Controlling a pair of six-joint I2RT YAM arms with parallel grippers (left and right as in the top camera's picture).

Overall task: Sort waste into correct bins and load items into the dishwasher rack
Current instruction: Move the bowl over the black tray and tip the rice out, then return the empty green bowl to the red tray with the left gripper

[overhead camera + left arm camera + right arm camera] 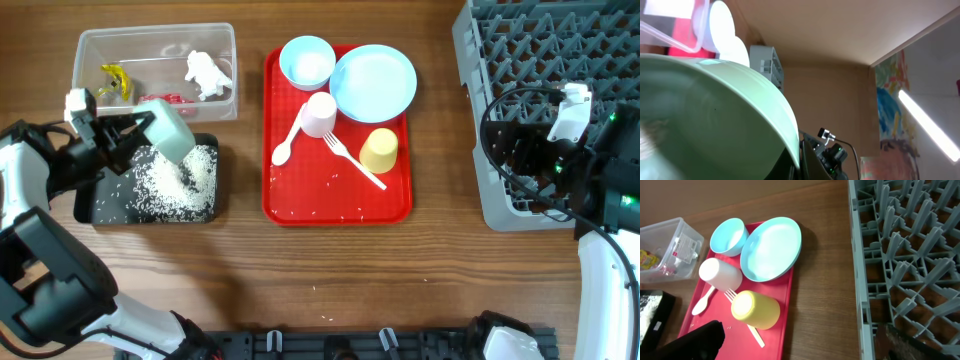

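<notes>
Wooden table (450,260), perhaps tan wall (830,85)

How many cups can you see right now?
3. Two are on the red tray: the pale pink cup near its middle, just below the bowl, and the yellow cup toward its right edge; the left gripper holds a green one. None appears hidden.
</notes>
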